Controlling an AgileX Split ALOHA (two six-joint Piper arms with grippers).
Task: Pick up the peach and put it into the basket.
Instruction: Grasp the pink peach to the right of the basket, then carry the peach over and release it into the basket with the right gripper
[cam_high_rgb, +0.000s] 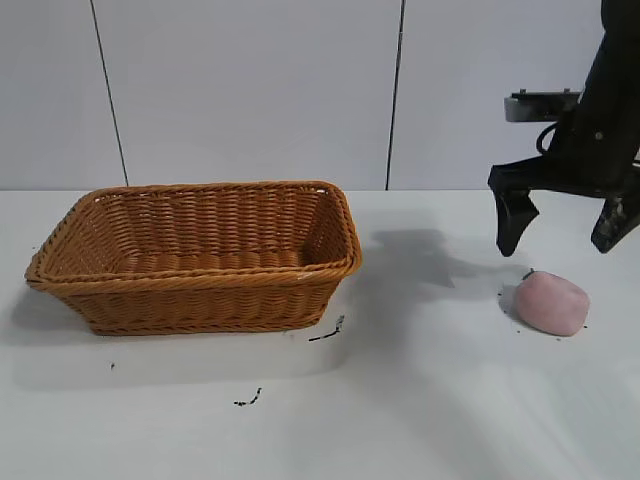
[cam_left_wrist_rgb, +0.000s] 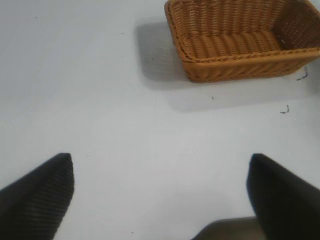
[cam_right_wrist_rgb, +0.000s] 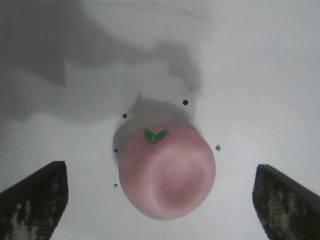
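We start with the counter (cam_high_rgb: 450, 420), a plain white surface that carries everything here. On its left half stands the basket (cam_high_rgb: 200, 300), a large woven wicker one with flared sides and a thick braided rim. We see straight into it from the exterior view and partly from the left wrist view, and nothing lies inside; only the woven floor shows.

The right gripper (cam_high_rgb: 563, 240) hangs over the right side of the counter, pointing down, its two dark fingers spread wide with nothing between them. The left gripper (cam_left_wrist_rgb: 160, 195) sits over bare counter to the left of the basket, its fingers also wide apart, and we judge it idle.

The peach (cam_high_rgb: 551, 302) lies on the counter at the right, well apart from the basket, just below the right gripper. In the right wrist view the peach (cam_right_wrist_rgb: 167, 175) sits between the two fingers in line, green stem tip facing up and away, but the fingers are clear of it.

We judge the step in hand to be the approach for the pick. The next move calls for lowering until the fingers straddle the fruit, then closing gently on its rounded sides, since a soft squashed shape may slip or roll. After that comes a lift and a carry leftward over the rim.
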